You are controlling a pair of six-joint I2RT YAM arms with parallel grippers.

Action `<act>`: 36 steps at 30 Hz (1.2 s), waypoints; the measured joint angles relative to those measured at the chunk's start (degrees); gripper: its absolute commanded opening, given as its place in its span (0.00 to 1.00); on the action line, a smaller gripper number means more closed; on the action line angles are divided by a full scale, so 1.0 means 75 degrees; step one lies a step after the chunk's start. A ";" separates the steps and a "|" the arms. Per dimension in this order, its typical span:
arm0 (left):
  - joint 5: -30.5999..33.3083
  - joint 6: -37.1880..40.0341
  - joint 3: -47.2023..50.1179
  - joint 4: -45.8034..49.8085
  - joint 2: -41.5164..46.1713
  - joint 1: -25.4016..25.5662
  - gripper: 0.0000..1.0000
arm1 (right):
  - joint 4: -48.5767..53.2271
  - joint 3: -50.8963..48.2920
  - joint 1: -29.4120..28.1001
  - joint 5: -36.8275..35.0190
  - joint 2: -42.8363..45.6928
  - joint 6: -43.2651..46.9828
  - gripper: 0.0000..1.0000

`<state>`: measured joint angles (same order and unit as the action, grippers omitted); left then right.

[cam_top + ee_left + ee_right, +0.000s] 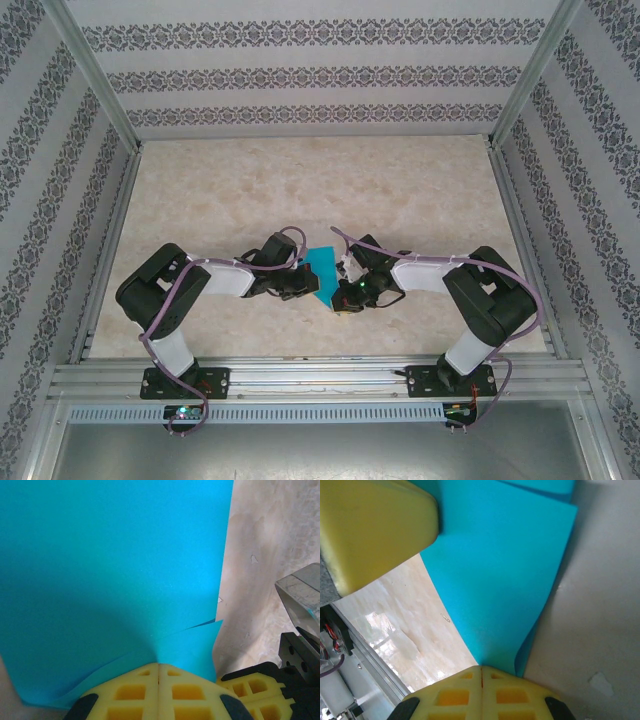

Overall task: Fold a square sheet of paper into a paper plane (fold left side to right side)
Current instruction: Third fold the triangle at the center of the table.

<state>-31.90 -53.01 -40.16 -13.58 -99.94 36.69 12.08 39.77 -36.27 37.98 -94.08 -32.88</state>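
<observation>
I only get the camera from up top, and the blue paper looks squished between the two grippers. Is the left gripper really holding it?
Observer: Yes. In the left wrist view the left gripper has its yellow fingers pressed together on the edge of the square sheet of paper.
Operator: What about the other one?
Observer: The right gripper is shut on the sheet as well, where the paper tapers down toward its fingers in the right wrist view.
Operator: Is the paper just one flat layer?
Observer: No. A second layer peeks out from under the top one, right beside the left gripper.
</observation>
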 measured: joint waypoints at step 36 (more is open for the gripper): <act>-0.0055 0.0003 -0.0224 0.0236 -0.0105 0.0000 0.03 | 0.0764 -0.0050 0.0134 -0.0204 0.1708 0.0160 0.00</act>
<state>-32.32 -52.99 -41.85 -11.81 -100.73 36.69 17.80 39.40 -35.27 36.45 -81.28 -31.68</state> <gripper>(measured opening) 0.057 0.057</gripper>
